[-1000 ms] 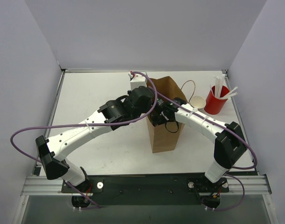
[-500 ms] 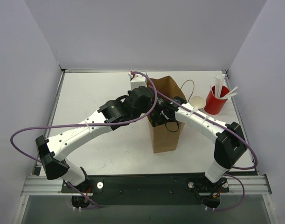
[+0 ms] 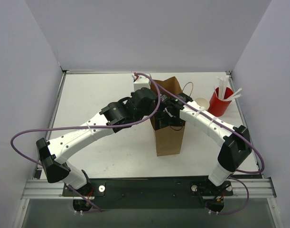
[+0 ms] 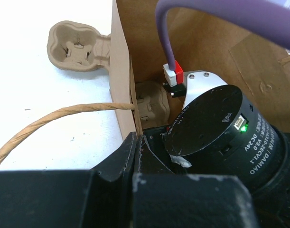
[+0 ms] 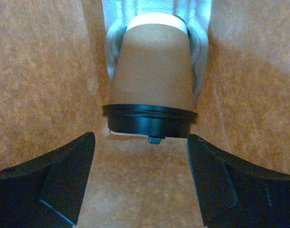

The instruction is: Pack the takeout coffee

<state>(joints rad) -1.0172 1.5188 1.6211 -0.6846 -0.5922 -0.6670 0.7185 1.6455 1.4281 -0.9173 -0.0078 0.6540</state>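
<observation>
The takeout coffee, a kraft cup with a black lid, lies inside the brown paper bag, lid toward the right wrist camera. My right gripper is open inside the bag, with its fingers apart from the lid on either side. In the top view the right gripper reaches into the bag's mouth and the cup is hidden. My left gripper is shut on the bag's side wall at the rim and holds the mouth open; it also shows in the top view.
A red cup with white sticks stands right of the bag. A pulp cup carrier lies on the table right of the bag. The bag's twine handle hangs left.
My right wrist has shifted toward the far side above the bag's mouth. The bag's far handle has moved with it. The left arm has not moved.
</observation>
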